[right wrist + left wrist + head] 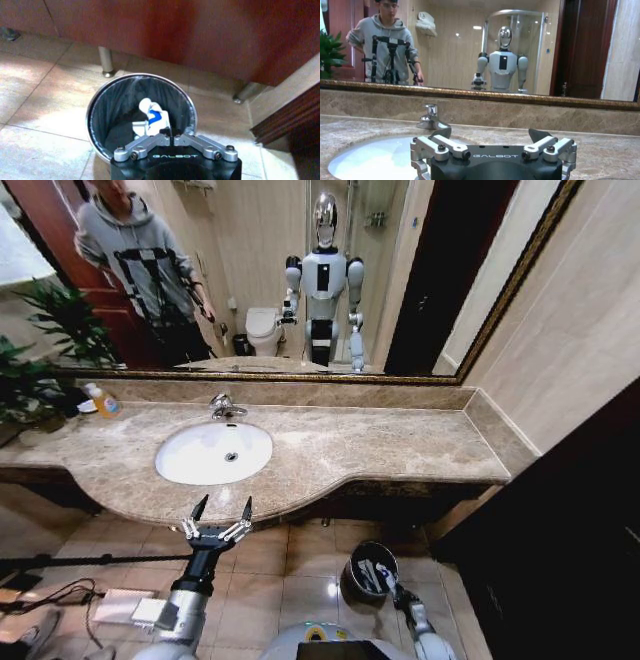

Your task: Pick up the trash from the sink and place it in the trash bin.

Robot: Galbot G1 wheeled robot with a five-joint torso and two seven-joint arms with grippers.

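Note:
The sink [200, 465] is a white oval basin in the marble counter, and no trash shows in it. My left gripper [221, 510] hovers open and empty just before the counter's front edge; in the left wrist view that gripper [490, 133] faces the sink [365, 161] and faucet [431, 118]. Down at the right, my right gripper [385, 578] hangs over the black trash bin [347, 575]. In the right wrist view this gripper [172, 135] is shut on a white tube with a blue mark [152, 116] above the trash bin [95, 101]. More white trash [137, 128] lies inside.
An orange soap bottle [103, 400] stands at the counter's far left beside a plant [40, 365]. Cables [60, 590] run over the tiled floor at the left. A dark cabinet [560, 530] stands close on the right. Chrome legs [105, 62] stand behind the bin.

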